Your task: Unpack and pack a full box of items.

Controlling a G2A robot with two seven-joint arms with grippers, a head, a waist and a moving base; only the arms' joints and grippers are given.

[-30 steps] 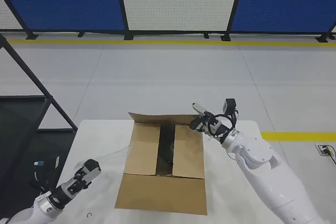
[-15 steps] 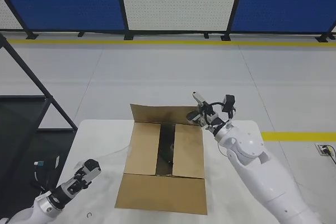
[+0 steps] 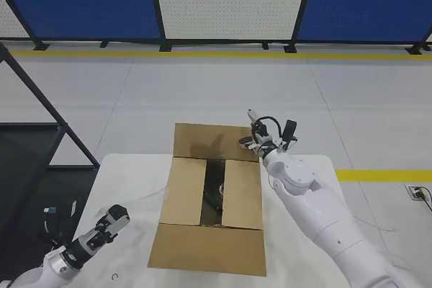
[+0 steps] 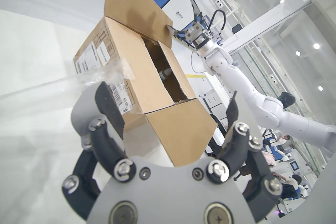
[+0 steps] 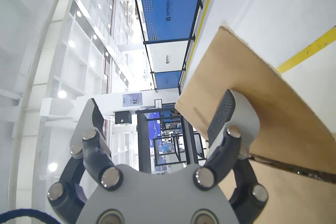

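Note:
A brown cardboard box [image 3: 212, 216] stands on the white table [image 3: 129, 180], its two long top flaps lying flat with a dark slot between them. The near flap [image 3: 209, 248] folds outward. The far flap [image 3: 209, 140] stands raised behind the box. My right gripper [image 3: 253, 137] is open at that flap's right corner, one finger [image 5: 231, 109] resting against the cardboard flap [image 5: 275, 109]. My left gripper [image 3: 115, 214] is open high over the table's front left, apart from the box [image 4: 136, 70]. A grey item [image 4: 164, 74] lies in the slot.
A black metal rack [image 3: 21, 144] stands left of the table. A small dark ring [image 3: 114, 276] lies near the table's front edge. A clear plastic pouch [image 4: 110, 72] with labels sticks to the box's side.
My right gripper has swung left and back along the box's far edge, and the far flap has tipped up and outward with it. The left arm has kept still.

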